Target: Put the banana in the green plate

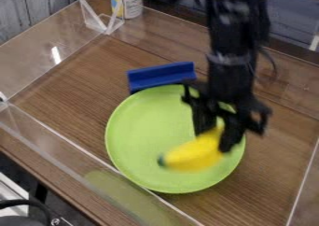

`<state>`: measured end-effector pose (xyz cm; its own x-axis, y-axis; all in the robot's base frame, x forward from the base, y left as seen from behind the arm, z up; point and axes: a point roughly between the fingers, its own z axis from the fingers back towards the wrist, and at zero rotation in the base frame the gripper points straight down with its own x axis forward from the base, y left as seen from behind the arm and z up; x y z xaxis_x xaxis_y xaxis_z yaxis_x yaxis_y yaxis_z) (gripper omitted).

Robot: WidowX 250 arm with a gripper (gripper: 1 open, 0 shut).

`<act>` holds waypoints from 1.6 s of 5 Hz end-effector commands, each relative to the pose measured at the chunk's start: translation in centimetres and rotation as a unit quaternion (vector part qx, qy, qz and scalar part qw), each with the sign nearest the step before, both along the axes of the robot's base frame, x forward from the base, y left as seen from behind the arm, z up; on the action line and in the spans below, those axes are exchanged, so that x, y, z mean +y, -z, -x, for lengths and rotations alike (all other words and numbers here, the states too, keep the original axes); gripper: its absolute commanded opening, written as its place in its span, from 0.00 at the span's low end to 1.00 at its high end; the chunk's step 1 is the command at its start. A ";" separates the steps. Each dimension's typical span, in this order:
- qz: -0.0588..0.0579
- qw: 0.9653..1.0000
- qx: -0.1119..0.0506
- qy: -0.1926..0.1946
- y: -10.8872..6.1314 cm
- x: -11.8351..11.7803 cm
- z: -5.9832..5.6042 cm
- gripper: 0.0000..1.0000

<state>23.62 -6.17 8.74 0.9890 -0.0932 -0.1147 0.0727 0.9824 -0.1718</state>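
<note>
One plump yellow toy banana (pixel 193 154) hangs pinched in my fingers (pixel 226 136), blurred, over the one round lime-green plastic plate (pixel 144 136) at lower centre. One blue rectangular block (pixel 159 77) lies on the wooden bench (pixel 112 52) just above the plate.

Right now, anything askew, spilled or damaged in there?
Nothing stands out. The pincer is shut on the banana, which hangs tilted above the green plate; that part of the frame is motion-blurred. The blue block lies beside the plate's far rim. No spill or damage shows.
</note>
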 end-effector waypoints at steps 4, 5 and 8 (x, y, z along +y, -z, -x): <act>-0.005 0.999 -0.040 0.006 -1.0 4.7 -2.2 0.00; -0.007 0.999 -0.035 0.012 -0.1 4.4 -2.0 0.00; -0.010 0.999 -0.029 0.024 2.0 3.0 -1.7 0.00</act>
<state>24.89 -3.12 6.03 0.9860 -0.1371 -0.0950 0.1221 0.9813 -0.1486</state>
